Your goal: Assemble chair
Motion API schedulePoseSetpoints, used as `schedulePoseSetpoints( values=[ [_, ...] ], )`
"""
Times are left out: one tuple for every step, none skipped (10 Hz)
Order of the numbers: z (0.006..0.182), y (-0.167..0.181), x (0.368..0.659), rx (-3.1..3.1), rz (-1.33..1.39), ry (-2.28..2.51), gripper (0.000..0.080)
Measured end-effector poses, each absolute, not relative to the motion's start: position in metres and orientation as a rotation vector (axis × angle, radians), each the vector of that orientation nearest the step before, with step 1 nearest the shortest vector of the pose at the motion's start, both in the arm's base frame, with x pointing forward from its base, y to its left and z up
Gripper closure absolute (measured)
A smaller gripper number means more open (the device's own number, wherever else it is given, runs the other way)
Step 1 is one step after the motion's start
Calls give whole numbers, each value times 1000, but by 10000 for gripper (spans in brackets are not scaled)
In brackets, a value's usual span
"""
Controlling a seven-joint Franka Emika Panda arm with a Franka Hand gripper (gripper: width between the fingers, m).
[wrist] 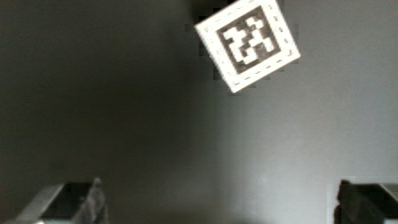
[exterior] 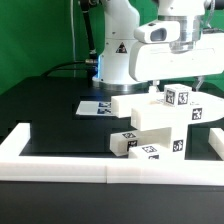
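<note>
Border wall (exterior: pixel 60 163) before chair parts (exterior: pixel 160 122)

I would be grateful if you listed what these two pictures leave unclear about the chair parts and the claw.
- Exterior view: the claw's fingertips lie behind the chair parts, so any grip is hidden.
- Exterior view: the pile is cut off by the right edge.
- Wrist view: only one tagged part shows, cropped by the top edge; its shape is unclear.

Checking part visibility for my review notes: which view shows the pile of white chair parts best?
The exterior view: the chair parts sit clustered together, tags visible. The wrist view shows only one tagged piece on dark table.
</note>
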State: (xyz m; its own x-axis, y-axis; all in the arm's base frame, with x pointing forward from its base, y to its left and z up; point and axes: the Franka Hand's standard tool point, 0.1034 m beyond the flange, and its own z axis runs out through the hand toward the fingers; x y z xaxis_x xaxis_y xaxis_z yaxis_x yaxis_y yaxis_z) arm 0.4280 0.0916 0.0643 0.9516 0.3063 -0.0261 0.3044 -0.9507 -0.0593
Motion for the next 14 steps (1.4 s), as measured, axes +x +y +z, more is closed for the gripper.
schedulePoseSetpoints(
  values=[
    [63,92,428,-3043,52,-529,150],
    [62,93,430,-3037,49,-568,150],
    [61,92,431,-3029,51,-610,150],
    [61,91,431,-3031,52,-604,150],
    [61,91,431,-3031,53,-602,150],
    [61,91,431,-3031,54,-601,150],
    [60,91,429,-3033,52,-625,150],
    [58,93,427,-3035,46,-690,150],
    [56,96,425,-3031,46,-747,150],
    [55,98,426,-3030,51,-764,150],
    [56,96,430,-3035,43,-742,150],
    [56,95,429,-3035,43,-742,150],
    [56,95,429,-3035,43,-741,150],
    [56,95,429,-3035,39,-745,150]
  ],
)
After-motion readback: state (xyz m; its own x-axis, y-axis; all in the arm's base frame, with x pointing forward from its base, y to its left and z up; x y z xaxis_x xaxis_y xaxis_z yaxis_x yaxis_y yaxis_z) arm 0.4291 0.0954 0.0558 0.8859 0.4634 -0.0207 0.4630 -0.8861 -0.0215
